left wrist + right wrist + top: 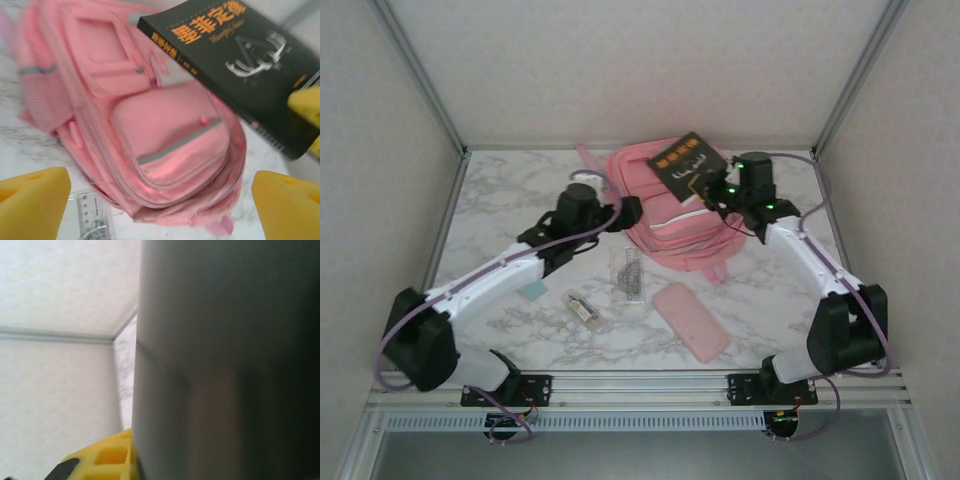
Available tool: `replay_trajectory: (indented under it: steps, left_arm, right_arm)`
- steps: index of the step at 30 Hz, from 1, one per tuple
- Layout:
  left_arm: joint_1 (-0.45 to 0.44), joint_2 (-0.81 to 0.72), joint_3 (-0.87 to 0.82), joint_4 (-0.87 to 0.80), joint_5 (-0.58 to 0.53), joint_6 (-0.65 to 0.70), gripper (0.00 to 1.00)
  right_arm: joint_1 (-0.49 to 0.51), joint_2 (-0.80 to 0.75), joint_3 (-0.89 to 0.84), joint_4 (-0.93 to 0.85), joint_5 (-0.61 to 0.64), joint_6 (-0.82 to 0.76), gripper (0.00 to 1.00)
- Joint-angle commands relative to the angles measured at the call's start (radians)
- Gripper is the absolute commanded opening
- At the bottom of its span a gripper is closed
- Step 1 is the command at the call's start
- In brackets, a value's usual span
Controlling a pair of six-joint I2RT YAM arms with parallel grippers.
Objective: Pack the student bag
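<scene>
Near the table's [500,200] front edge lies a flat pink pencil case [691,321], with a clear ruler [630,275] just beyond it. Past the middle, toward the far edge, the student bag [665,215] lies flat with its front pockets up. The left gripper [628,212] hovers at the bag's left side, yellow fingers [35,200] spread wide and empty. The right gripper [715,192] pinches a stiff black book [688,163], tilted over the bag's far end. The bag looks soft, light and floppy, likely to sag or slide. Its zip rim or a strap seems the firmest hold.
</scene>
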Motion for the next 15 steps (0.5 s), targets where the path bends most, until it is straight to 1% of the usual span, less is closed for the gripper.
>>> replay_trajectory:
  steps: [1, 5, 9, 12, 15]
  left_arm:
    - [-0.087, 0.120, 0.130, -0.140, 0.051, 0.241, 0.88]
    - [-0.167, 0.295, 0.290, -0.227, 0.100, 0.361, 0.85]
    - [-0.224, 0.453, 0.450, -0.333, 0.091, 0.450, 0.84]
    - [-0.251, 0.567, 0.581, -0.425, 0.079, 0.502, 0.83]
    - [-0.258, 0.662, 0.679, -0.499, 0.059, 0.525, 0.84]
  right_arm:
    - [-0.103, -0.109, -0.054, -0.241, 0.101, -0.187, 0.00]
    - [-0.262, -0.248, -0.124, -0.331, 0.180, -0.239, 0.00]
    - [-0.404, -0.372, -0.173, -0.402, 0.247, -0.295, 0.00]
    - [-0.466, -0.434, -0.192, -0.440, 0.285, -0.335, 0.00]
    - [-0.488, -0.463, -0.203, -0.451, 0.291, -0.356, 0.00]
